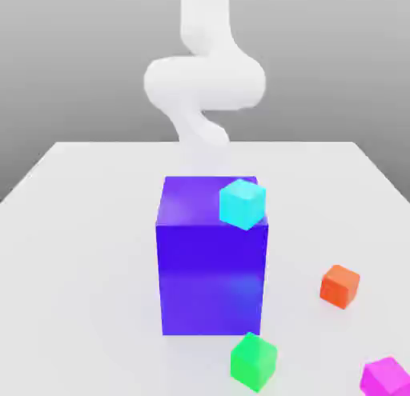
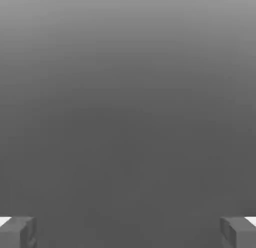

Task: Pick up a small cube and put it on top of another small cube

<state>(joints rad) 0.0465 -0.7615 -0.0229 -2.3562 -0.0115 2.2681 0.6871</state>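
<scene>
Sitting at big blue-purple block's (image 1: pixel 211 266) top edge: small cyan cube (image 1: pixel 242 203).

small cyan cube (image 1: pixel 242 203), plain and glossy, turned with one corner edge toward the exterior view. seen against the upper corner of the big blue-purple block (image 1: pixel 212 266), on the exterior view's right; resting on the block or behind it, unclear.

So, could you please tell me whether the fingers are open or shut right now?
Open: in the hand view the two grey fingers stand far apart at opposite edges, with nothing between them.
</scene>
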